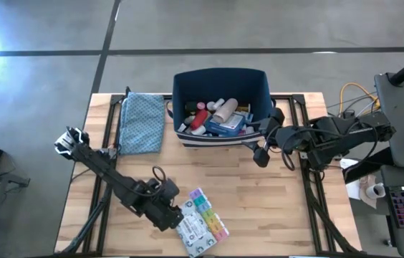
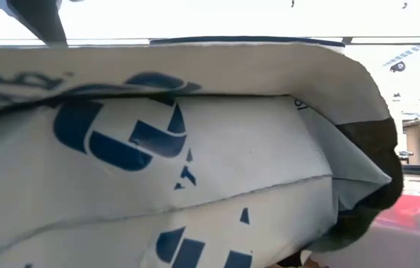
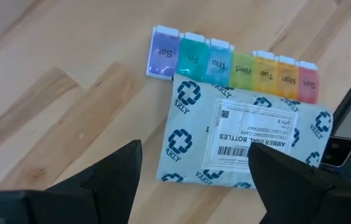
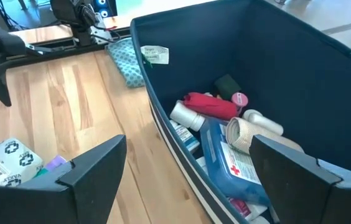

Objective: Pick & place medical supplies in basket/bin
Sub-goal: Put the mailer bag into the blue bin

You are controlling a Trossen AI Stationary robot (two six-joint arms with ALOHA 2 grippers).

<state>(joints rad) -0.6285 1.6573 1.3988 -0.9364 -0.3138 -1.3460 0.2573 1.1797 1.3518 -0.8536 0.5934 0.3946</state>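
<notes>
Currently hovering, jaws spread and empty: left gripper (image 3: 191, 180), directly above grey-white flat packet (image 3: 244, 140), itself overlapping pill organiser (image 3: 231, 62) just beyond. Probably light, soft, slippery film; pinching across a short edge. Waiting beside navy bin (image 1: 220, 82): right gripper (image 1: 261, 154), likewise spread.

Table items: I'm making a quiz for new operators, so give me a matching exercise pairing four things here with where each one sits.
Things:
1. pill organiser
2. white packet
3. blue patterned cloth
4. red-cross pouch

Places:
A. inside the navy bin
B. on the table, left of the bin
C. lying partly over the organiser, near the table's front edge
D. on the table, just ahead of the open left gripper

Pairs: 1-D, 2-C, 3-B, 4-A
</notes>
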